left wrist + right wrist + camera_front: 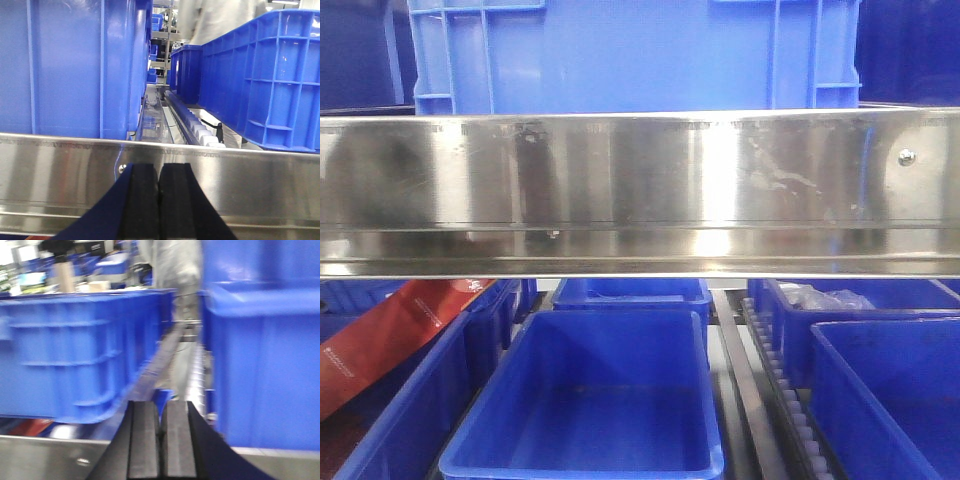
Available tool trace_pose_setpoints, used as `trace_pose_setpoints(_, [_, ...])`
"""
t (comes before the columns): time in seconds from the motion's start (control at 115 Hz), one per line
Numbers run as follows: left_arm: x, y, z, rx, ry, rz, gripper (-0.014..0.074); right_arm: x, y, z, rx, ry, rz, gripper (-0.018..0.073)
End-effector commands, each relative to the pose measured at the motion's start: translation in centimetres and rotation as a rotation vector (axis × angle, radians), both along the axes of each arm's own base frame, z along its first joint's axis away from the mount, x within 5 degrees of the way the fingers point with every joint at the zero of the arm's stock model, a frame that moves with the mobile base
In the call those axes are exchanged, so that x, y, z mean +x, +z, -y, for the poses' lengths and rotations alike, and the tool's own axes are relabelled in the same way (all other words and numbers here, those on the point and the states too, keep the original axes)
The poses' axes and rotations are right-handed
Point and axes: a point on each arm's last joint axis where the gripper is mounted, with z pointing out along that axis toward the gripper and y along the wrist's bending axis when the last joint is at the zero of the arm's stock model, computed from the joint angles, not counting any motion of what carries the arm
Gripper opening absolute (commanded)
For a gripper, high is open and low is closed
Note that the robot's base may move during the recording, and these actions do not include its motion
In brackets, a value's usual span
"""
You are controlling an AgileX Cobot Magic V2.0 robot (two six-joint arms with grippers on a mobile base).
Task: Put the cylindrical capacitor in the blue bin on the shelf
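The cylindrical capacitor is out of view in every frame. The shelf's shiny steel front rail (640, 190) spans the front view, with an open blue bin (585, 400) on the level below it. Neither gripper shows in that view. In the left wrist view my left gripper (159, 167) is shut, pads together with nothing between them, just in front of the steel rail (260, 180). My right gripper (163, 405) is also shut in the blurred right wrist view. It points into the gap between two blue bins above the rail (40, 455).
A large blue crate (630, 50) stands on the upper level. More blue bins (880, 400) sit at the lower right, one with a clear bag (825, 298). A red package (390, 335) lies lower left. Roller tracks (200, 131) run between bins. A person (215, 20) stands behind.
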Motion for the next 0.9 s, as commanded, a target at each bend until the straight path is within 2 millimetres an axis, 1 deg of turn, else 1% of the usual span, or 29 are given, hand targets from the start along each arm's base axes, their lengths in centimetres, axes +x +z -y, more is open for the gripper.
trace_pose_setpoints(0.0, [-0.1, 0.3, 0.0, -0.01, -0.006, 0.028, -0.0111, 0.0, -1.4, 0.4, 0.006, -0.068, 0.048, -0.0153])
trace_pose_setpoints(0.165, [-0.1, 0.3, 0.0, -0.01, -0.006, 0.03, -0.0111, 0.5, -4.2, 0.8, -0.085, -0.144, 0.058, -0.0153])
trace_pose_setpoints(0.279, [-0.1, 0.3, 0.0, -0.01, -0.006, 0.03, -0.0111, 0.7, -5.8, 0.9, -0.137, -0.154, 0.037, -0.0153])
trace_pose_setpoints(0.418, [-0.1, 0.3, 0.0, -0.01, -0.006, 0.03, -0.0111, 0.8, -7.9, 1.0, -0.144, -0.163, 0.031, -0.0153])
trace_pose_setpoints(0.479, [-0.1, 0.3, 0.0, -0.01, -0.006, 0.03, -0.0111, 0.8, -7.4, 1.1, -0.14, -0.177, 0.087, -0.0153])
trace_pose_setpoints(0.523, [-0.1, 0.3, 0.0, -0.01, -0.006, 0.03, -0.0111, 0.8, -7.8, 1.0, -0.143, -0.168, 0.048, -0.0153])
trace_pose_setpoints(0.723, [-0.1, 0.3, 0.0, -0.011, -0.006, 0.036, -0.0111, 0.8, -7.8, 1.0, -0.15, -0.167, 0.047, -0.0153])
trace_pose_setpoints(0.888, [-0.1, 0.3, 0.0, -0.011, -0.006, 0.036, -0.0111, 0.8, -8.1, 1.0, -0.153, -0.158, 0.01, -0.0153])
